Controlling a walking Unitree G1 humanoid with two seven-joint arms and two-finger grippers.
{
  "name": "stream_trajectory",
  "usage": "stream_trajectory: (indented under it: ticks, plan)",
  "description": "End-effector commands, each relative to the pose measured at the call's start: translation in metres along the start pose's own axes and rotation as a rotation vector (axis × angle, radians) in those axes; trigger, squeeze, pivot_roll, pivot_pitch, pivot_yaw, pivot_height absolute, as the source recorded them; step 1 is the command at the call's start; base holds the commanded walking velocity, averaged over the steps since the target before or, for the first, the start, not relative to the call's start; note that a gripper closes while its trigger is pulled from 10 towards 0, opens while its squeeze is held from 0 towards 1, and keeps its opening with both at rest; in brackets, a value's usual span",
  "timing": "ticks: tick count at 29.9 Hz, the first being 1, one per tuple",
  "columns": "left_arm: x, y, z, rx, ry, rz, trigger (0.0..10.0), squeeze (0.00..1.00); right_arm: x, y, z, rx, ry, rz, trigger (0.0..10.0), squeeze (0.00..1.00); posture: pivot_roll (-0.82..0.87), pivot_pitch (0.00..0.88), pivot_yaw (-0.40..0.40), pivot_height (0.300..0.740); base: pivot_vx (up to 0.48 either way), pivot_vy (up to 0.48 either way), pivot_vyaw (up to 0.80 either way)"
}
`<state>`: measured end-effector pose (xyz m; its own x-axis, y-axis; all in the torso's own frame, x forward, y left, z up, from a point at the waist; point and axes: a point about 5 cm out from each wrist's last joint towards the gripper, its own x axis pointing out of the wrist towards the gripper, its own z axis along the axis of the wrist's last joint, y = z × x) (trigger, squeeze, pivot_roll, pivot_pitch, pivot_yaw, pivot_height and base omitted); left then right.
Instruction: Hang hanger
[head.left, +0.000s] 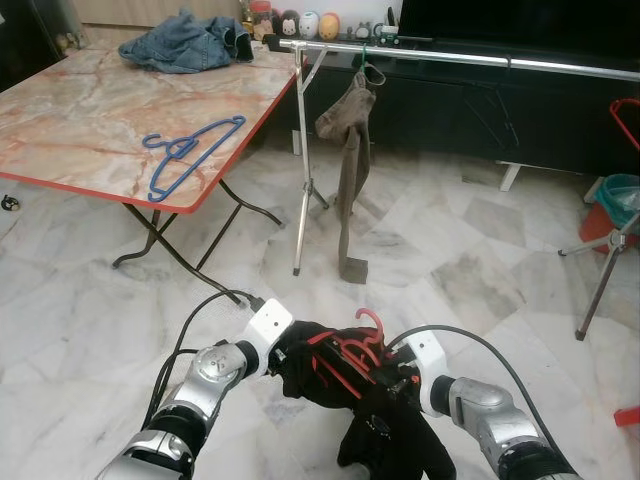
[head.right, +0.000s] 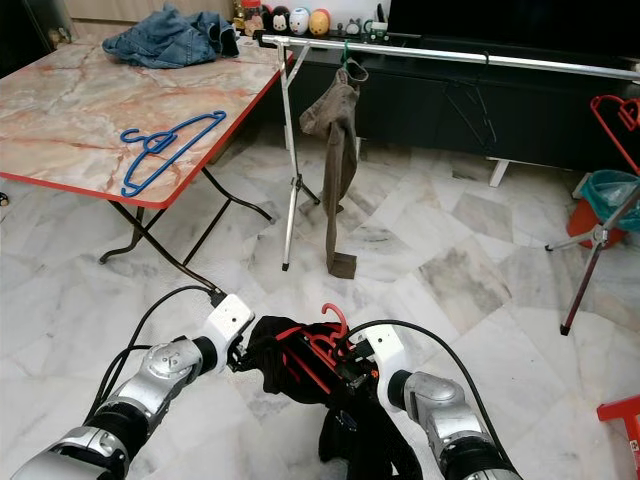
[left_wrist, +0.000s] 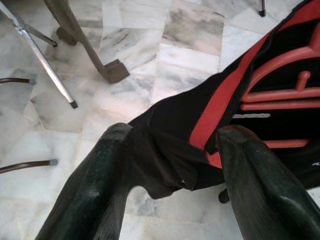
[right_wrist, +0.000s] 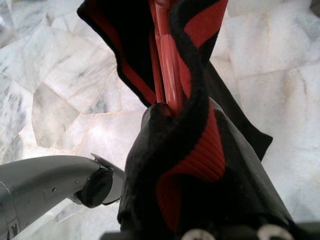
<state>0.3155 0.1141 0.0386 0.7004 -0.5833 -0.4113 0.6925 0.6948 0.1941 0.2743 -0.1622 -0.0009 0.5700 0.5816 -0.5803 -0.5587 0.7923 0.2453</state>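
i'm mid-carry: my right gripper fingers clamp the red hanger with its black garment; left gripper fingers spread wide around the cloth. next, lift it to the rail far ahead of the fingers.

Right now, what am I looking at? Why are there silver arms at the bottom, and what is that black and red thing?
Those silver arms belong to a walking robot. Two pictures come from cameras in its head, looking down at the floor ahead. The other two come from small cameras on its wrists, looking along its black fingers.

The right gripper is holding a black and red garment that sits on a red hanger. The left fingers are spread, with cloth between them.

Ahead is a marble-topped table with a blue hanger and a heap of blue denim on it. Beside it stands a silver clothes rail with a brown garment already hanging. That rail is probably where the red hanger should go.
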Motion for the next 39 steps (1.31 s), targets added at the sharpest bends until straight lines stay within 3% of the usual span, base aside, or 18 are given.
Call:
stream_trajectory:
  ticks: [1,8,13,23,30,33,39]
  plan:
    - [0.002,-0.007,-0.001,0.015,0.011,-0.052,10.0,0.00,0.002,0.001,0.009,-0.017,-0.029,0.001,10.0,0.00,0.00,0.052,0.012,0.740,0.000,0.000,0.00]
    - [0.003,-0.016,-0.004,0.063,0.028,-0.119,10.0,0.00,0.005,0.003,0.013,-0.024,-0.035,0.008,10.0,0.00,0.00,0.056,0.015,0.740,0.000,0.000,0.00]
    - [0.006,-0.015,-0.004,0.101,0.067,-0.075,10.0,0.00,0.006,0.005,0.021,-0.045,-0.053,0.025,10.0,0.00,-0.01,0.055,0.016,0.740,0.000,0.000,0.00]
    - [0.008,-0.014,-0.008,0.095,0.094,0.012,10.0,0.00,0.007,0.008,0.021,-0.054,-0.055,0.039,10.0,0.00,-0.01,0.057,0.019,0.740,0.000,0.000,0.00]
    - [0.007,-0.010,-0.009,0.066,0.086,0.075,10.0,0.00,0.007,0.010,0.016,-0.040,-0.048,0.042,10.0,0.00,-0.01,0.057,0.018,0.740,0.000,0.000,0.00]
    - [0.005,-0.005,-0.004,-0.010,0.025,0.084,10.0,0.00,0.007,0.011,0.016,-0.035,-0.049,0.043,10.0,0.00,-0.01,0.057,0.018,0.740,0.000,0.000,0.00]
    - [0.006,-0.004,-0.001,-0.011,0.018,0.069,10.0,0.00,0.008,0.012,0.016,-0.033,-0.048,0.047,10.0,0.00,-0.01,0.058,0.016,0.740,0.000,0.000,0.00]
